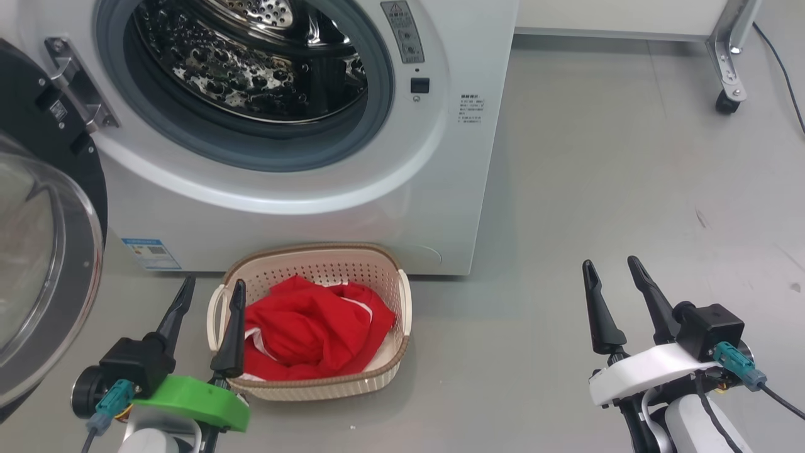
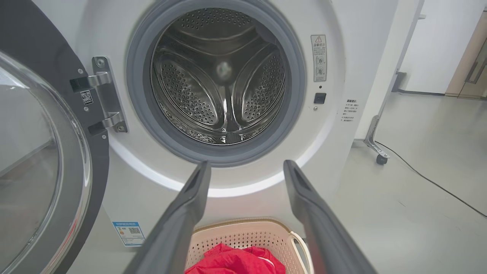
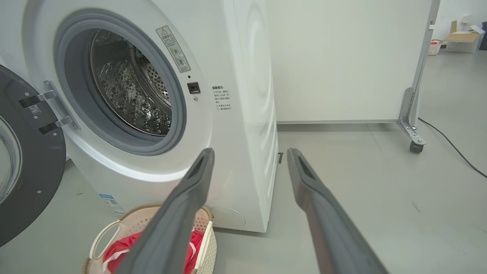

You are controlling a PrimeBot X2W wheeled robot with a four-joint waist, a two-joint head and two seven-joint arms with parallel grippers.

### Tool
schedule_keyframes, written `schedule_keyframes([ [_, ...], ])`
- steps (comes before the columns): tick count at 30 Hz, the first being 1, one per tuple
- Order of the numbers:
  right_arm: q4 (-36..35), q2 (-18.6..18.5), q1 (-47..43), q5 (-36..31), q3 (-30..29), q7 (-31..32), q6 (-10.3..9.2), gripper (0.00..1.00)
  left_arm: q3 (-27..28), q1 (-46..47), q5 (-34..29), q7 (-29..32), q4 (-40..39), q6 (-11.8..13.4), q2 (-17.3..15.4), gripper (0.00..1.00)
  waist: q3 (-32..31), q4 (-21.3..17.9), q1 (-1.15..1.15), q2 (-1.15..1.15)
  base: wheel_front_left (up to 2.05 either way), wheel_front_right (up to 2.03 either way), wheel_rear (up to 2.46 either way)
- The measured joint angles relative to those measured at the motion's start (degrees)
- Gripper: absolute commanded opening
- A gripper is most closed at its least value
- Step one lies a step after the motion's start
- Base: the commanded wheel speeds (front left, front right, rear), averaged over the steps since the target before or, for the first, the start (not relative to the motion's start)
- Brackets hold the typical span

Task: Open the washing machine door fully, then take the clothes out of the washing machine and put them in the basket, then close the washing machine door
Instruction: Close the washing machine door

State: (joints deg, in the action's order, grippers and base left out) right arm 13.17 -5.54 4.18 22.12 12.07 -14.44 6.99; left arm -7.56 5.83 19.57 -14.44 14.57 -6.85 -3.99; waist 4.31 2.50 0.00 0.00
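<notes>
The white washing machine (image 1: 390, 207) stands ahead with its door (image 1: 44, 251) swung wide open to the left; the steel drum (image 2: 222, 80) looks bare inside. On the floor before it sits the cream basket (image 1: 314, 261) holding the red clothes (image 1: 314, 330). My left gripper (image 1: 212, 286) is open with nothing in it, held up well above the basket and short of it, pointing level toward the machine. Far to the right over bare floor, my right gripper (image 1: 611, 264) is open and holds nothing. The basket (image 3: 125, 224) and door (image 3: 34, 163) also show in the right wrist view.
A white panel on a castor leg (image 1: 729, 94) stands at the back right, with a black cable (image 1: 783, 69) running along the floor beside it. Grey floor (image 1: 597, 176) spreads to the right of the machine.
</notes>
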Motion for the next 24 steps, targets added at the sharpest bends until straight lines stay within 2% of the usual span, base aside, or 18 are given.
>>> schedule_keyframes([
  [12, 0.00, -0.04, 0.01, 0.00, -0.24, 0.00, 0.00, 1.00, 0.09, 0.00, -0.96, 0.00, -0.53, 0.00, 0.02, 1.00, 0.46, 0.06, 0.00, 0.00, -1.10, 1.10, 0.00],
  [24, 0.10, -0.04, 0.03, 0.00, -0.24, 0.00, 0.00, 1.00, 0.24, 0.00, -1.03, 0.00, -0.67, 0.00, 0.14, 1.00, 0.53, -0.20, 0.00, 0.00, -0.62, 0.62, 0.00],
])
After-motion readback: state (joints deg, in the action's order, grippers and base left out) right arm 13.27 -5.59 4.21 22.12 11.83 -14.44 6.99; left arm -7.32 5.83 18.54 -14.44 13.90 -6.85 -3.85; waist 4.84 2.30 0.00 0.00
